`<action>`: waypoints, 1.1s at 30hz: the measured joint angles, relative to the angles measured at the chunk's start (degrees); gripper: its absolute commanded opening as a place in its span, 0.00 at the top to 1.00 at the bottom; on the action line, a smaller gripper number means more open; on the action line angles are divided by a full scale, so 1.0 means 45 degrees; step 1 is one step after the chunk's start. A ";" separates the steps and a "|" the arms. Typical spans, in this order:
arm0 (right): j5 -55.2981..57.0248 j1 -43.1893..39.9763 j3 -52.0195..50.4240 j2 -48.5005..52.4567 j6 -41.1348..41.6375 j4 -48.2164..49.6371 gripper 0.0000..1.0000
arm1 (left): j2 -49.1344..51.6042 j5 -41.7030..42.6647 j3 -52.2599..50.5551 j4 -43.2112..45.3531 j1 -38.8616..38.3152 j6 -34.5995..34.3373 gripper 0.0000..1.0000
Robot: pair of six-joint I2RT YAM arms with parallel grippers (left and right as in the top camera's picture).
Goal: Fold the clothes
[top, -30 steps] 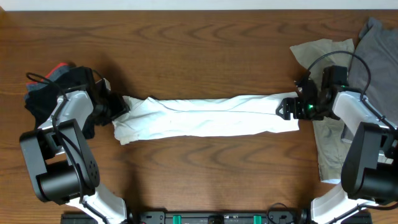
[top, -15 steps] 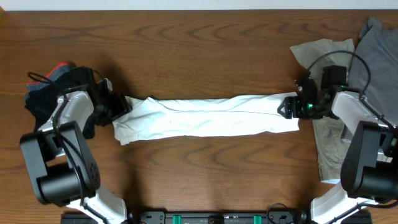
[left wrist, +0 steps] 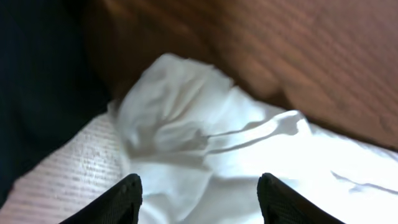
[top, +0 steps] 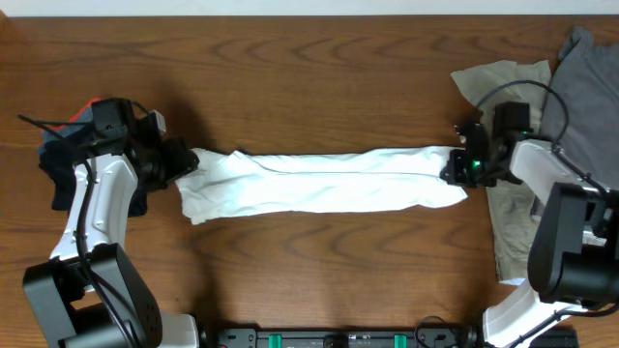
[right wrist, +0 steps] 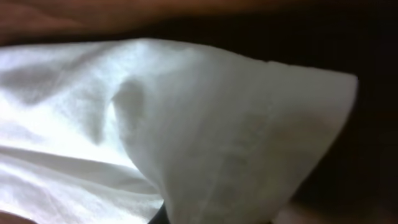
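Observation:
A white T-shirt (top: pixel 319 181), one of the clothes, lies folded into a long narrow strip across the middle of the table. My left gripper (top: pixel 181 161) hangs over its bunched left end (left wrist: pixel 180 118), jaws open, with cloth below and between the two black fingertips (left wrist: pixel 127 194). At the strip's right end my right gripper (top: pixel 455 166) is shut on the fabric. In the right wrist view the pinched hem (right wrist: pixel 249 143) fills the frame and hides the fingers.
A dark pile of clothes (top: pixel 63 155) with a red patch sits at the left edge, under my left arm. A beige garment (top: pixel 498 82) and a grey one (top: pixel 585 82) lie at the right, partly under my right arm.
My right gripper has closed on the shirt's right end. My left arm has swung outward and its gripper has risen above the shirt's left end, staying open.

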 measured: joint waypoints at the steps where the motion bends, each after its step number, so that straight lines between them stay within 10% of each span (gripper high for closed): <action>1: 0.0155 -0.0180 0.0126 -0.0019 0.0068 -0.0243 0.99 | 0.0000 0.0000 0.0000 -0.0107 0.0000 0.0005 0.38; 12: 0.1151 -0.1039 0.3094 -0.1826 0.0486 -0.3934 0.99 | 0.0000 0.0024 0.0000 -0.0457 -0.0087 0.0010 0.42; 33: 0.1190 0.7320 0.3351 -0.0933 0.3750 -0.1841 0.99 | 0.0000 0.0024 0.0000 -0.0937 -0.1481 0.0010 0.43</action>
